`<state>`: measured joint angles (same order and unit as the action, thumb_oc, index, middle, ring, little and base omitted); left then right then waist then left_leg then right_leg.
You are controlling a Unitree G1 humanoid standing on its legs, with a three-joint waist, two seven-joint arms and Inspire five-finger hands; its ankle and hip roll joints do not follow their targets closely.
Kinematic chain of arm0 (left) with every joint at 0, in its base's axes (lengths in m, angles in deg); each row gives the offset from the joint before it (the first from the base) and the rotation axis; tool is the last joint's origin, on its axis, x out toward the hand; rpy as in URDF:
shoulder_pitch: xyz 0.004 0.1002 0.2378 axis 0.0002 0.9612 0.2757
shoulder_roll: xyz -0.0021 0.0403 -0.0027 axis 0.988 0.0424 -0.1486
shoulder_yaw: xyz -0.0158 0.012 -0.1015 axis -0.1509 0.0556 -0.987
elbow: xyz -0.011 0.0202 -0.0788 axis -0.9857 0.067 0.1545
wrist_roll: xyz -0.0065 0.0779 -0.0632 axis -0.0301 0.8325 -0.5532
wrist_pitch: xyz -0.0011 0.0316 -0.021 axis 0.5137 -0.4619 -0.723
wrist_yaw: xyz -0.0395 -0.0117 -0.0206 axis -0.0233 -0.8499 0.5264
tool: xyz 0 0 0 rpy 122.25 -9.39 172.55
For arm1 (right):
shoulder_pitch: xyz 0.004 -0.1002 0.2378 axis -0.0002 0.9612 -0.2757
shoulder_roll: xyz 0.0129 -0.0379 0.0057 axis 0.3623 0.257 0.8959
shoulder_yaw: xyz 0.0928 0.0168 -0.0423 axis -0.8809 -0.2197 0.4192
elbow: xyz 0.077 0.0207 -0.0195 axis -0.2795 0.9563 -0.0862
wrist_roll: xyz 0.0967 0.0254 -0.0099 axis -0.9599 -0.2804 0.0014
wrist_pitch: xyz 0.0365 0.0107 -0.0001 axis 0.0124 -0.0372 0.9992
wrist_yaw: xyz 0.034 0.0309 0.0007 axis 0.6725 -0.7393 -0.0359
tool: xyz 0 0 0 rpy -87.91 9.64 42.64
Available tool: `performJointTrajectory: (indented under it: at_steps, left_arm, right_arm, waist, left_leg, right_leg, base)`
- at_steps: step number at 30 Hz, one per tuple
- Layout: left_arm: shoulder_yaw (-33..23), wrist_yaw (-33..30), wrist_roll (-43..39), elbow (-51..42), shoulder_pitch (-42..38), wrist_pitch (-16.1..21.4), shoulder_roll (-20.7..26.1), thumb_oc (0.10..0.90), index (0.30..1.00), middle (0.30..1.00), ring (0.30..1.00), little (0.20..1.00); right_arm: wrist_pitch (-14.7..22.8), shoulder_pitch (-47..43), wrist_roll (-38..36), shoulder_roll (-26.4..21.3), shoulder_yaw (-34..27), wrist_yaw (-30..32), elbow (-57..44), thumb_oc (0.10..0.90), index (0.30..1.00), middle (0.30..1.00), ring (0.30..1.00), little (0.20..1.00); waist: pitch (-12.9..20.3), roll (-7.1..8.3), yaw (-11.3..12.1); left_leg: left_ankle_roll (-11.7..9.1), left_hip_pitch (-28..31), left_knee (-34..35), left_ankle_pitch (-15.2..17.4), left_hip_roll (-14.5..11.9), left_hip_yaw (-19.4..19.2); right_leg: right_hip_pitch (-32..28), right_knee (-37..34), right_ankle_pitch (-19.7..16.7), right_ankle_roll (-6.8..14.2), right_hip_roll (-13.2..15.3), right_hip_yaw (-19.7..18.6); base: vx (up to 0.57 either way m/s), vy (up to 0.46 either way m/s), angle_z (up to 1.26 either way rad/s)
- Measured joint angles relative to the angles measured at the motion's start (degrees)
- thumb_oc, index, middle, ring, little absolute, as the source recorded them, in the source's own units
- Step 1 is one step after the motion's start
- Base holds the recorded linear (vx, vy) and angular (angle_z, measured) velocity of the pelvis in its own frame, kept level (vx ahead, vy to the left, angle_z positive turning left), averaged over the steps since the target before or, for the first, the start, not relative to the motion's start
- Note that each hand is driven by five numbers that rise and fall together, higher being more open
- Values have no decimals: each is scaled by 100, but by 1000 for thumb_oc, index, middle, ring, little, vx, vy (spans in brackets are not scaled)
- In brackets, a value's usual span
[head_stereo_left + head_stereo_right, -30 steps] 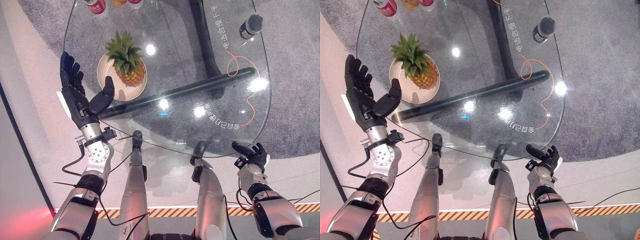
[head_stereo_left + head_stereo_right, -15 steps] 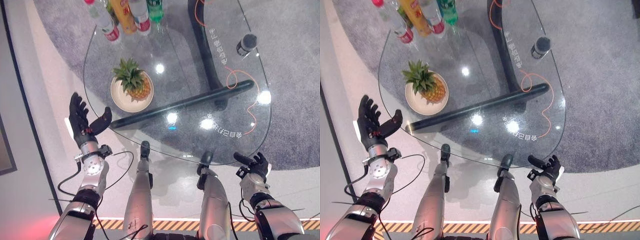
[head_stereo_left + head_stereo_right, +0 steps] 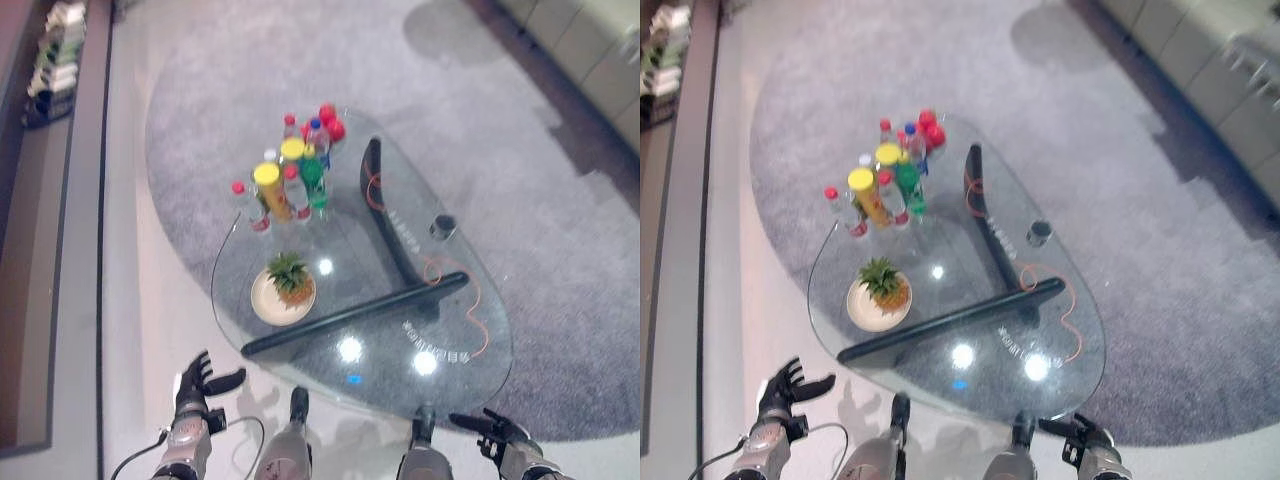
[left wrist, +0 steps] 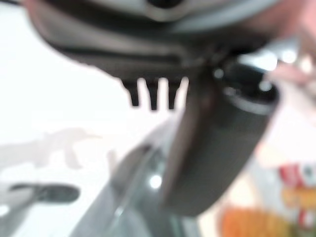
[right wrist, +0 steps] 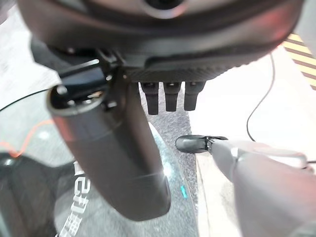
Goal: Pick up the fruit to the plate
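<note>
Sitting upright on a round cream plate (image 3: pixel 266 303), the small golden pineapple with its green leafy crown (image 3: pixel 292 281) is left of centre in the frame, on the oval glass tabletop (image 3: pixel 470 375). Above it stands a cluster of plastic bottles with red, yellow and green caps (image 3: pixel 288 185), with red balls (image 3: pixel 330 121) beyond. A small dark cylinder (image 3: pixel 441 226) and an orange printed line lie right of centre. The left hand (image 3: pixel 196 385), lower left, has its fingers spread and holds nothing; the right hand (image 3: pixel 500 433), lower right, is likewise relaxed, both off the tabletop.
</note>
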<state>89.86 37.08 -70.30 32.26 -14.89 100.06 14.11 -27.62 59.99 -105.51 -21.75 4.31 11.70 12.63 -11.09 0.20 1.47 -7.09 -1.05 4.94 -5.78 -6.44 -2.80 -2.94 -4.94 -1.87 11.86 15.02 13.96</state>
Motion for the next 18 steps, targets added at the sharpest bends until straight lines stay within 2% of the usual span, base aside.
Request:
performJointTrajectory:
  at_steps: [2,3,6,10,13,18]
  left_arm:
    - [-6,236,223,245,101,-282,-21,800,900,900,900,900]
    - [-5,315,316,322,109,-405,-29,800,900,900,900,900]
    - [-5,555,472,518,211,-693,-75,800,900,900,900,900]
    - [16,888,750,674,333,-1111,-139,800,900,900,900,900]
    - [143,1211,823,676,483,-1368,-155,800,900,900,900,900]
    - [230,1423,955,655,426,-1491,-153,800,900,900,900,900]
  right_arm:
    - [-78,167,117,141,-1,-80,9,800,900,900,900,900]
    - [-103,202,224,196,-1,-109,38,800,900,900,900,900]
    - [-187,372,446,289,55,-139,72,800,900,900,900,900]
    - [-365,562,702,284,207,-162,222,800,900,900,900,900]
    - [-360,610,727,153,202,-170,193,800,900,900,900,900]
    - [-409,613,953,94,216,-236,167,800,900,900,900,900]
  waist:
    - [394,135,-21]
    - [467,181,-42]
    - [690,184,-40]
    - [901,79,-54]
    - [924,-76,-149]
    - [937,-149,-171]
  left_leg:
    - [-26,48,2,33,-49,-16]
    - [-32,127,3,45,-62,-36]
    - [-26,194,41,116,-94,-109]
    - [-31,221,42,118,-128,-149]
    - [-8,302,40,90,-131,-164]
    - [-23,400,41,110,-135,-194]
  right_leg:
    - [-37,-1,25,-25,-49,-3]
    - [-105,-1,30,-32,-61,-14]
    - [-178,-10,86,-57,-75,-28]
    - [-192,-27,96,-43,-98,-41]
    - [-234,-28,66,-76,-104,-51]
    - [-313,-27,83,-58,-104,-66]
  base:
    - [140,20,-4]
    - [112,25,-6]
    - [89,34,-7]
    - [69,28,-1]
    - [56,20,-3]
    - [42,16,-2]
